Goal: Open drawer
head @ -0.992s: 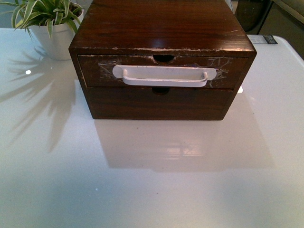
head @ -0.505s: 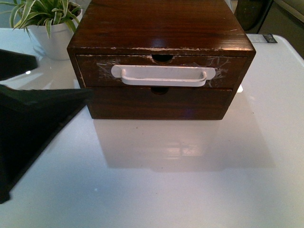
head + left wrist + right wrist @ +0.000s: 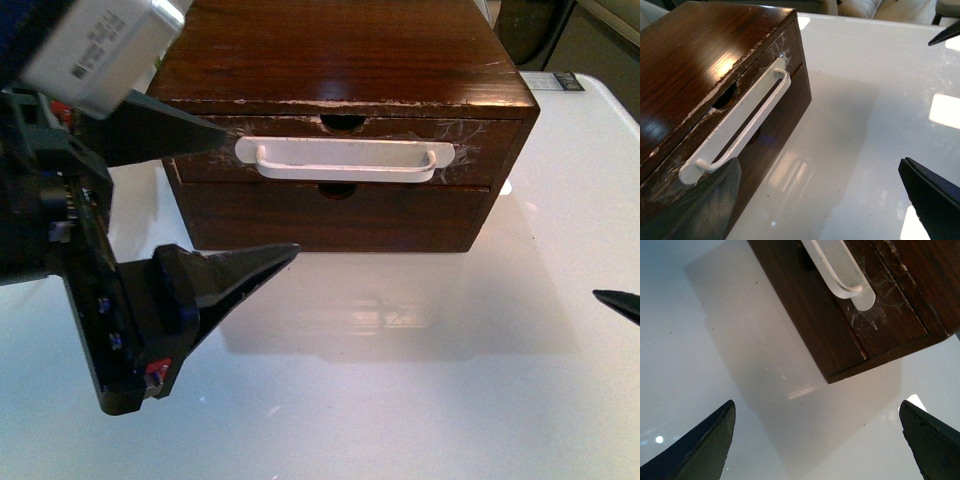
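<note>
Nothing's opened yet: the left gripper [image 3: 265, 195] is up close with jaws apart, one tip by the left end of the white handle [image 3: 345, 158], and the drawer [image 3: 485, 160] sits shut in the top of its box [image 3: 340, 50] toward the far edge of the table [image 3: 400, 400], so grabbing and pulling are all left. Front view catches just one tip of the right gripper [image 3: 816, 410], but its wrist view shows both, spread apart short of the box.

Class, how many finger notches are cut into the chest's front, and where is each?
2. One notch tops the drawer, above its white handle; the second notch is below the handle, atop the plain lower panel. More may hide behind the left hand.
</note>
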### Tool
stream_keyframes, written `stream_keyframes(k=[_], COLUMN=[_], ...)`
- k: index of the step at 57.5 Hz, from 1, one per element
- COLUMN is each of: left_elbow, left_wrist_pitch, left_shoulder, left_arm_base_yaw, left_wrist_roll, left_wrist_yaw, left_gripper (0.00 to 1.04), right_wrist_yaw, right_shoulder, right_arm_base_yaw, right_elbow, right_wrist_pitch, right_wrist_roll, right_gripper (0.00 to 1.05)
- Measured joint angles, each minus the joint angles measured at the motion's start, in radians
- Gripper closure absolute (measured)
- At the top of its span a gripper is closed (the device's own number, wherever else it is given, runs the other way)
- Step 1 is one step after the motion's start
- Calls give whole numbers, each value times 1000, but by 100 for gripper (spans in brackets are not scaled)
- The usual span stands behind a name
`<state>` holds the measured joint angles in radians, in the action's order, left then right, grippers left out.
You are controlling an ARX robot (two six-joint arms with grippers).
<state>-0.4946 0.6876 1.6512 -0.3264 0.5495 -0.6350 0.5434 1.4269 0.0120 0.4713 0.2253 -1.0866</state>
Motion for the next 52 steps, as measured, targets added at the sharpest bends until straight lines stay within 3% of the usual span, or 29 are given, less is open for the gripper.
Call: stream_keyframes(k=[25,52], left_elbow=[-263,-445], left_wrist_pitch=[-167,-307], left_shoulder=[240,384], left_arm_base_yaw=[-7,9], left_wrist_roll=[264,380], left_wrist_yaw=[-43,-43], left_gripper=[8,8], right_wrist_yaw=[-39,-71], right_shoulder=[259,418], right_arm_base_yaw=[-91,-168], right_elbow=[192,335], right_wrist_pitch=[-25,-19], right_wrist_roll=[-221,-276], right_gripper=[9,9])
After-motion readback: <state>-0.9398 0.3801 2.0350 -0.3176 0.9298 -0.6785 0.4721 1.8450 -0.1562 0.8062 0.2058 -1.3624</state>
